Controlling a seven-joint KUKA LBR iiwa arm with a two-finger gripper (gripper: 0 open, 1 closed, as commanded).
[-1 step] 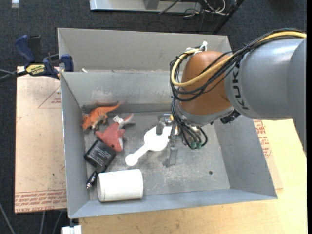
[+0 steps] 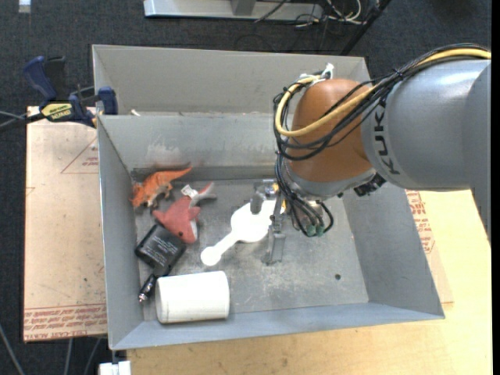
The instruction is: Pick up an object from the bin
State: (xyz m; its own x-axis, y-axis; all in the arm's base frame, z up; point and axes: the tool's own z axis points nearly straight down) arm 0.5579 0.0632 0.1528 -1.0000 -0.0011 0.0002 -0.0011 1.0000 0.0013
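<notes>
- End effector [image 2: 268, 223] update: I'm down in the middle of the bin [image 2: 328, 276], reaching in from the right, with my tips close to the floor.
- My two fingers [image 2: 274, 244] are spread fairly wide. One sits toward the back wall and the other toward the front.
- The wide end of a white plastic spoon [image 2: 242, 229] lies right between them. I can't tell whether either finger is actually touching it, and it looks like it's lying flat on the floor, so I wouldn't call it held.
- The spoon's handle runs off toward the front-left, and its rounded tip ends just above a white cylinder [image 2: 193, 295].
- That cylinder lies on its side at the front-left corner.
- Just behind it, against the left wall, is a flat black gadget [image 2: 160, 248], sitting tilted.
- A reddish-pink toy [image 2: 180, 219] sits just behind the gadget, near the spoon handle but apart from it.
- Furthest back on the left is an orange dinosaur [image 2: 160, 184], up by the back wall.
- The right half of the floor is bare grey metal with some scuffs.
- My orange wrist cover [image 2: 328, 143] and yellow cables [image 2: 291, 127] hang over the back-right part of the bin.
</notes>
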